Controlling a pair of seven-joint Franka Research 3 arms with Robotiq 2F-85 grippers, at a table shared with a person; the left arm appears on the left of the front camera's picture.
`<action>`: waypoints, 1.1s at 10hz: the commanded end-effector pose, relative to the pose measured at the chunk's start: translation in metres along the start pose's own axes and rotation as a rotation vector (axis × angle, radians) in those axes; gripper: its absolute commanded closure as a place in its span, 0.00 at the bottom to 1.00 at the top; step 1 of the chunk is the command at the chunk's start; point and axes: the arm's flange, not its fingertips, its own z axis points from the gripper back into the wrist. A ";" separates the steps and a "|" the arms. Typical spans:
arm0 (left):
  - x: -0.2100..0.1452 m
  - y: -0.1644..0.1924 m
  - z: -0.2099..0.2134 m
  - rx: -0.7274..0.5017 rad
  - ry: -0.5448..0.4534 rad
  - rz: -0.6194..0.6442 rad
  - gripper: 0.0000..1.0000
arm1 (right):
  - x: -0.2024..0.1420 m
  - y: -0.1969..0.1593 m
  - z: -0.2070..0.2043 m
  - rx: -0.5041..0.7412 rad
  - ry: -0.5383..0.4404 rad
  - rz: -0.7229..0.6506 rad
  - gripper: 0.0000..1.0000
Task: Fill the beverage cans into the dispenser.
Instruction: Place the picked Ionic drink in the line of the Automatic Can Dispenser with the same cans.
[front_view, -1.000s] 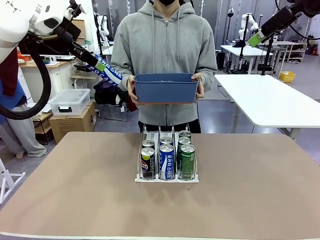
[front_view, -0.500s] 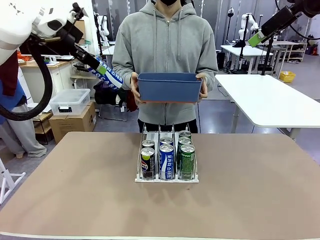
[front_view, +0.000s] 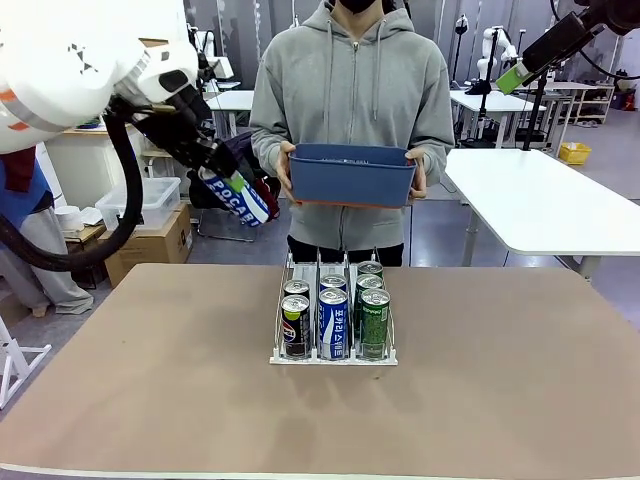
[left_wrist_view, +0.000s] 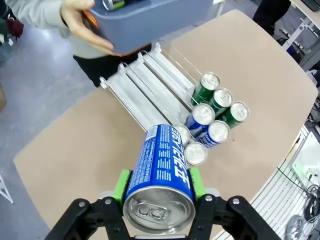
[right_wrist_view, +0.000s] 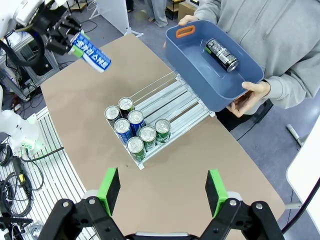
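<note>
My left gripper (front_view: 228, 180) was raised above the table's (front_view: 150, 400) left side, its green pads clamped on the sides of a blue-and-white Pocari can (front_view: 240, 198) tilted with its far end down. In the left wrist view, the held can's silver top faced the camera, and its body covered part of the front left lane of the dispenser (left_wrist_view: 145, 90).

The dispenser (front_view: 334, 358) sat at the middle of the table. It held seven cans (front_view: 333, 320) bunched at the white front lip: two black ones on the left, two blue-and-white ones in the middle and three green ones on the right. The rear rails behind them were bare.

A person in a grey hoodie stood at the far edge and held a blue bin (front_view: 352, 175) in both hands, in the air above and behind the back of the dispenser. From the right wrist I saw one black can (right_wrist_view: 223, 54) lying inside the bin.

My right gripper (right_wrist_view: 162, 192) hung high over the table with its fingers spread wide and nothing between them.

A clear storage box (front_view: 140, 203) and a cardboard box (front_view: 150, 245) sat off to the left, and a white table (front_view: 540, 205) to the right.
</note>
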 end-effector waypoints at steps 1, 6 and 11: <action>-0.014 -0.024 0.004 0.009 0.016 0.000 0.43 | -0.001 0.000 0.001 0.007 0.006 -0.001 0.09; -0.014 -0.027 -0.005 -0.014 0.032 -0.007 0.43 | -0.001 0.000 0.001 0.007 0.006 -0.001 0.09; -0.017 -0.065 0.002 -0.018 0.034 0.078 0.43 | -0.001 0.000 0.001 0.007 0.006 -0.001 0.09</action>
